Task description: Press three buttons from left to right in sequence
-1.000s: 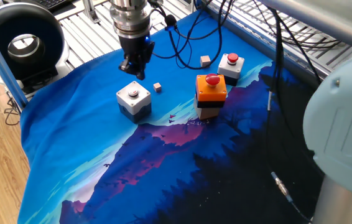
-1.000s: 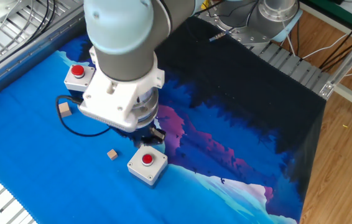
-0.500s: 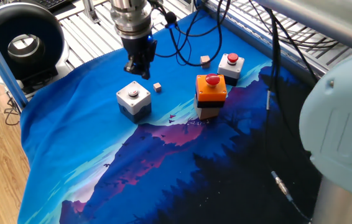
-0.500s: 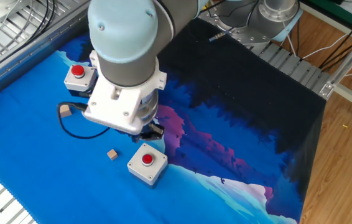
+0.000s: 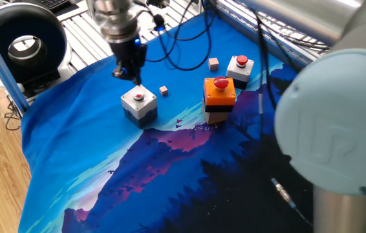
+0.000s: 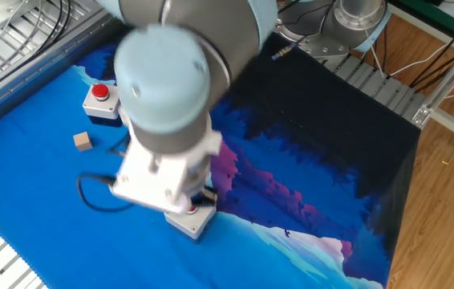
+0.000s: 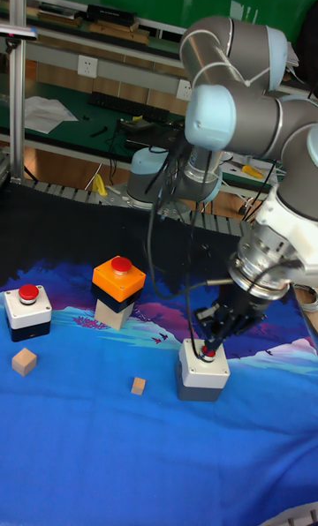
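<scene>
The three buttons stand on a blue cloth. The white-grey box (image 5: 139, 105) (image 7: 201, 372) is the leftmost in the first fixed view, and its small round button (image 7: 206, 354) shows red. My gripper (image 5: 131, 76) (image 7: 210, 344) is directly over it, fingers shut, with the tips a little above the button. The orange-topped box with a red mushroom button (image 5: 219, 91) (image 7: 117, 282) sits in the middle. The small white box with a red button (image 5: 240, 66) (image 6: 99, 96) (image 7: 26, 304) is at the far end. In the other fixed view the arm hides part of the white-grey box (image 6: 192, 224) and all of the orange one.
Two tan wooden cubes (image 5: 214, 63) (image 5: 163, 90) lie on the cloth behind the boxes; they also show as cubes (image 7: 24, 360) (image 7: 138, 386). A black cable (image 6: 91, 195) trails beside the wrist. A black round device (image 5: 21, 45) stands off the cloth's left corner.
The gripper moved a little sideways and slightly down over the white-grey box. The boxes and cubes have not shifted.
</scene>
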Controlling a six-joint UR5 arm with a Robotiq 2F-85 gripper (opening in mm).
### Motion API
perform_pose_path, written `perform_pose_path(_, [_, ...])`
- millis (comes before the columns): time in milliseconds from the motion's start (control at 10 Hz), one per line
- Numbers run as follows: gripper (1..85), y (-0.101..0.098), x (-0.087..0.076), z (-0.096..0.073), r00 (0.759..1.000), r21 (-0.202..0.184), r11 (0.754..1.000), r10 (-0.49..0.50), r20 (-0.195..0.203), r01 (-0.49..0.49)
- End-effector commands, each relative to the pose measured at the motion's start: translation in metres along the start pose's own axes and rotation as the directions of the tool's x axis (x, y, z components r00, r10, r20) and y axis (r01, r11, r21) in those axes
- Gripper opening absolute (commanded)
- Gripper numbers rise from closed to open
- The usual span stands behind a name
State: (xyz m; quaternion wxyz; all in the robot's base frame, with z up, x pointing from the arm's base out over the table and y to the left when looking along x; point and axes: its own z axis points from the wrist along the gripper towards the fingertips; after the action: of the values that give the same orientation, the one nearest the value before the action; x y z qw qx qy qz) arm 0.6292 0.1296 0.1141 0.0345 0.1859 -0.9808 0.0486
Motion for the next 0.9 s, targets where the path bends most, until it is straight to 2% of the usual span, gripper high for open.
perform_pose_path(0, [1.0, 0.006, -0.002, 0.015, 1.000, 0.018, 1.000, -0.019, -0.018, 0.019])
perform_pose_path(300, [1.0, 0.004, 0.008, 0.010, 0.999, 0.006, 1.000, -0.027, -0.018, 0.027])
perform_pose_path(400, [1.0, 0.005, 0.005, 0.008, 1.000, -0.002, 1.000, -0.020, -0.001, 0.020])
perform_pose_path(600, [1.0, 0.005, -0.009, 0.003, 0.998, -0.019, 1.000, -0.004, 0.059, 0.005])
perform_pose_path(800, [1.0, 0.002, -0.002, 0.007, 0.999, -0.021, 1.000, -0.018, 0.040, 0.019])
